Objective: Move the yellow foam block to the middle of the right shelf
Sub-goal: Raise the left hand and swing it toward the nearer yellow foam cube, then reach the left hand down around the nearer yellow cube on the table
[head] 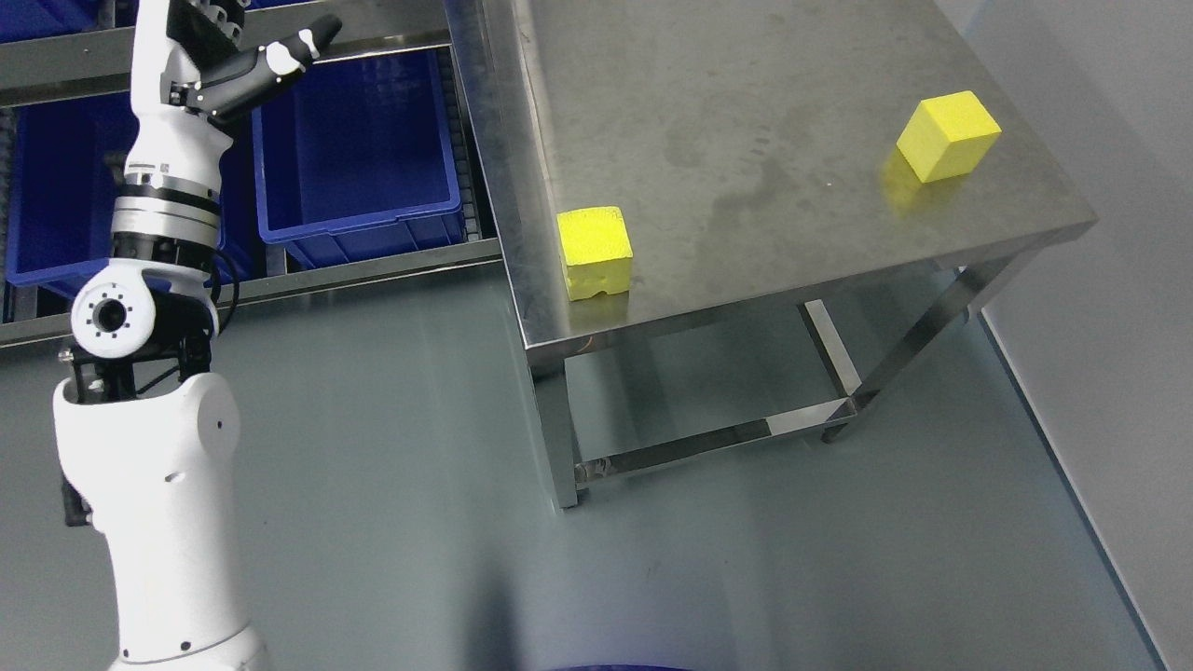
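Hand (244,58) | your left, raised over the blue bin (359,149), fingers loose, empty | blocks: one (595,252) at counter (746,112) front-left edge, other (948,136) right edge | neither shelved yet.

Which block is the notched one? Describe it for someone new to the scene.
Find the steel table on the right. Two yellow foam blocks sit on it: the near block is at the front left corner, close to the edge. Unlike the far block at the right edge, it has a notch in its bottom edge.
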Tool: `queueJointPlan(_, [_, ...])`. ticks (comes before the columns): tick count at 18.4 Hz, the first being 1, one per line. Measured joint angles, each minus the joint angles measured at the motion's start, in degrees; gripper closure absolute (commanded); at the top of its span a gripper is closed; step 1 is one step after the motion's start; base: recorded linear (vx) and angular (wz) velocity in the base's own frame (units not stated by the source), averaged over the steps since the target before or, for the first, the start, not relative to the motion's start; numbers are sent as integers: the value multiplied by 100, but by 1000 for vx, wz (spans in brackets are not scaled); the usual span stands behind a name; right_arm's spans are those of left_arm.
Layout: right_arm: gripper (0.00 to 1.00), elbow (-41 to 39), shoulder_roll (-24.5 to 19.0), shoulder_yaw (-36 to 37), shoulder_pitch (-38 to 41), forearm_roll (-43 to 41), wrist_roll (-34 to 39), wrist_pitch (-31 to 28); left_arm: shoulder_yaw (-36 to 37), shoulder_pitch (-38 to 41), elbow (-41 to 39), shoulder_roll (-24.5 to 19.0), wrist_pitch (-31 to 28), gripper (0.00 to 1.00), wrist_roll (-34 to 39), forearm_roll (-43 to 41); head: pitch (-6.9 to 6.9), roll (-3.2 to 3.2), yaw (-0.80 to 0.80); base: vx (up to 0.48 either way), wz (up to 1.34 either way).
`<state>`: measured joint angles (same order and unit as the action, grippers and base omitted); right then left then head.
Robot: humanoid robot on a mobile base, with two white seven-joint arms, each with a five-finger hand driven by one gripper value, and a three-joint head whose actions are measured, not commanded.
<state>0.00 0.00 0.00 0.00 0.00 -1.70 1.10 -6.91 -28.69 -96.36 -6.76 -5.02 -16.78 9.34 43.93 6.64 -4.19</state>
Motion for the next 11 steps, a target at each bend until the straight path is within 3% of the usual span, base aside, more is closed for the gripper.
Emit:
queueJointPlan(5, [0,0,0,0,0,0,0,0,566,-195,103,-429,25,1,-1328,-495,0,0,0,0,-3])
queueJointPlan(11, [0,0,0,0,0,0,0,0,1560,-378,491,-647,83,1,-1808,-1097,0,0,0,0,-4])
